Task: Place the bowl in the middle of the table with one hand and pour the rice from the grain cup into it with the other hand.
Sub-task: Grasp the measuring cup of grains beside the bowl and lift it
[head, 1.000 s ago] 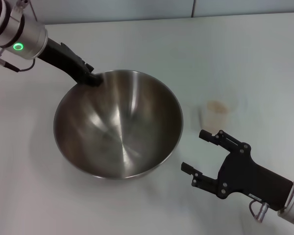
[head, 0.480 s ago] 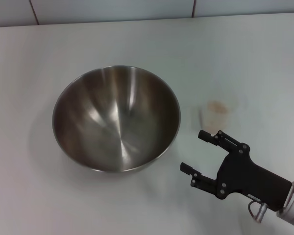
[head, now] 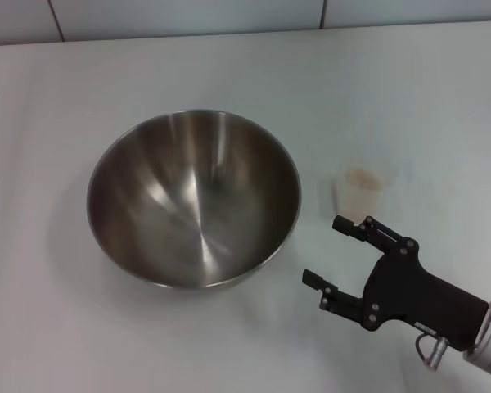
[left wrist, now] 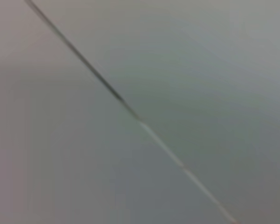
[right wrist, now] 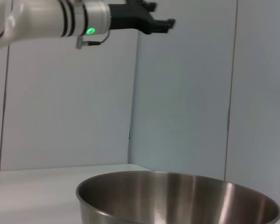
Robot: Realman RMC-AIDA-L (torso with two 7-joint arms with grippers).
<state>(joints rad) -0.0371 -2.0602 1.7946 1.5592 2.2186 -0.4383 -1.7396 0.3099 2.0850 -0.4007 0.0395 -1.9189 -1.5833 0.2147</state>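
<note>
The steel bowl (head: 193, 196) stands upright and empty on the table (head: 229, 74), left of centre; its rim also shows in the right wrist view (right wrist: 177, 196). The small translucent grain cup (head: 362, 190) stands to the bowl's right with beige rice (head: 362, 178) in it. My right gripper (head: 325, 250) is open and empty, low over the table just in front of the cup, not touching it. My left gripper (right wrist: 159, 14) shows only in the right wrist view, raised high above and behind the bowl, fingers apart and empty.
A grey panelled wall (head: 188, 16) runs along the table's far edge. The left wrist view shows only a blurred wall seam (left wrist: 130, 112).
My left gripper has let go of the bowl's far rim and lifted out of the head view. The bowl has settled flat. The right gripper has hardly moved.
</note>
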